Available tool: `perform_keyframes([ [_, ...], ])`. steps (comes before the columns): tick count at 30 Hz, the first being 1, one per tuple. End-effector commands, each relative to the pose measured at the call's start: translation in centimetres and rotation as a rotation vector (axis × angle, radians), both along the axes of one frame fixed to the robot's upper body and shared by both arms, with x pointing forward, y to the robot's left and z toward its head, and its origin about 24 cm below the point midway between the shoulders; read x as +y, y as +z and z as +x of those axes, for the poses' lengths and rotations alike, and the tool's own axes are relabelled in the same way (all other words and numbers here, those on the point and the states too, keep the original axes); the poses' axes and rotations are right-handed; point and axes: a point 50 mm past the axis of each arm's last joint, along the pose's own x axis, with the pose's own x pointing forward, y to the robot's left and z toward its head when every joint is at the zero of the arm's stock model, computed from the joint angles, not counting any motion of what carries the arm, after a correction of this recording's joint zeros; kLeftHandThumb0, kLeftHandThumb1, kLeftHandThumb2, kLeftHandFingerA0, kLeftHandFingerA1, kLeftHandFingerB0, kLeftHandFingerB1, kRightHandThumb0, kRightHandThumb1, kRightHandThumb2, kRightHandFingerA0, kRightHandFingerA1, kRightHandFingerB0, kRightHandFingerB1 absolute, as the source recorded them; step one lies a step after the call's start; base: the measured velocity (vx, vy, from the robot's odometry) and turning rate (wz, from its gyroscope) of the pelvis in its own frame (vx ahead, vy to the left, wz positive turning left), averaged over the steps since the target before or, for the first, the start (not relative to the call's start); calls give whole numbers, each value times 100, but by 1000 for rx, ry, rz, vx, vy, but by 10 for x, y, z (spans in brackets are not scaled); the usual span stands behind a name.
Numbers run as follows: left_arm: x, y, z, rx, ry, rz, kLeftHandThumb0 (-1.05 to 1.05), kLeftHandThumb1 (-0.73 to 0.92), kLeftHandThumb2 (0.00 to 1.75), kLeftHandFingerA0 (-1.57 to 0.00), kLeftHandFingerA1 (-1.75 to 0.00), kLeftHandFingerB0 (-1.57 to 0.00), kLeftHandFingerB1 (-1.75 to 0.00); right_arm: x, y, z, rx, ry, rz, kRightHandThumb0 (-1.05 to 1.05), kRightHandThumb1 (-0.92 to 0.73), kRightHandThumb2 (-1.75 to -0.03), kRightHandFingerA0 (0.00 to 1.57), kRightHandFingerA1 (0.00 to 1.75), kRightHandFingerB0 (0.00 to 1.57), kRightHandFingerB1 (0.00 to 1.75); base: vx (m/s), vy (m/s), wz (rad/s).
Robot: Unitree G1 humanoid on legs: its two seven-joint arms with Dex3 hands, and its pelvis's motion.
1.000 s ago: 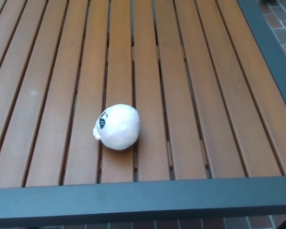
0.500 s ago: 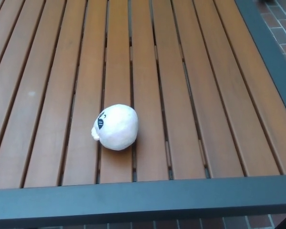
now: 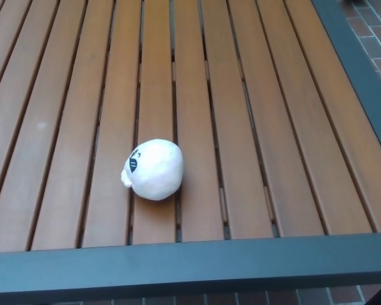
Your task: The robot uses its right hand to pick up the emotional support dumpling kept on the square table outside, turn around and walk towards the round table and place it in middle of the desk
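Head view of the square table (image 3: 254, 127), a slatted wooden top in a dark metal frame, with brick paving (image 3: 374, 32) visible beyond its far right corner. The emotional support dumpling (image 3: 153, 169), a round white plush lying on its side with a small black face mark turned to picture left, rests on the slats near the front rail, slightly left of centre. Neither the left hand nor the right hand shows, so the state of their fingers cannot be told. Task progress, as judged: nothing is yet done; the reach, the grasp with the right hand, the turn, the walk to the round table and the placing at its middle all remain. No brand, label or legible writing appears on any surface
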Motion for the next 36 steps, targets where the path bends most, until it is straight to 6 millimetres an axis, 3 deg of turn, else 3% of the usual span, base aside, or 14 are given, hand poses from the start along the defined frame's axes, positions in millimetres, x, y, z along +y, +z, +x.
perform_keyframes([
  [1,3,4,2,-47,-24,28,-7,45,97,-98,-112,-91,-79,-5,7,1,-11,11,-4,0,-73,-64,80,63,73,52,0,0,0],
  [9,3,4,0,-45,-11,21,-13,51,86,-97,-112,-89,-77,-5,7,0,-7,9,-6,3,-74,-64,76,58,68,51,0,0,0],
  [17,4,5,-1,-40,-27,33,-12,49,90,-98,-111,-90,-78,-4,7,-1,-19,6,-13,2,-74,-64,76,59,66,49,0,0,0],
  [18,5,5,-2,-44,-23,36,-14,52,89,-96,-109,-88,-78,-4,10,2,-53,1,-19,1,-82,-64,79,54,60,45,0,0,0],
  [23,9,8,-2,-72,-13,37,-9,46,93,-90,-113,-88,-81,-11,28,21,-230,-43,-52,-2,-81,-64,82,48,60,44,0,0,0],
  [26,9,9,-2,-74,-13,38,-9,46,93,-90,-113,-88,-81,-11,30,23,-243,-49,-55,-2,-81,-64,82,48,60,44,0,0,0],
  [27,15,14,6,-106,-1,61,-12,50,96,-96,-115,-90,-81,-11,64,58,-479,-1,-94,-21,-70,-61,64,49,45,39,0,0,0],
  [28,17,16,10,-122,8,65,-11,50,95,-95,-116,-88,-79,-9,79,71,-559,21,-105,-28,-69,-60,58,47,41,37,0,0,0],
  [30,18,18,12,-135,17,66,-11,50,95,-95,-116,-88,-79,-6,90,81,-609,38,-110,-28,-69,-60,58,47,41,37,0,0,0],
  [31,20,20,15,-149,33,68,-8,48,95,-97,-114,-91,-79,1,105,98,-659,97,-90,-42,-66,-60,39,42,29,34,0,0,0],
  [32,21,20,17,-155,39,70,-8,48,95,-97,-114,-91,-79,5,112,104,-678,122,-81,-42,-66,-60,39,42,29,34,0,0,0],
  [33,21,20,17,-158,44,66,-8,47,100,-98,-112,-89,-82,12,122,112,-687,166,-77,-56,-64,-60,14,36,20,30,0,0,0],
  [34,21,20,18,-162,50,62,-8,47,100,-98,-112,-89,-82,21,135,122,-696,221,-70,-56,-64,-60,14,36,20,30,0,0,0],
  [36,21,20,19,-163,51,61,-8,47,100,-98,-112,-89,-82,24,138,124,-695,229,-66,-56,-64,-60,14,36,20,30,0,0,0],
])
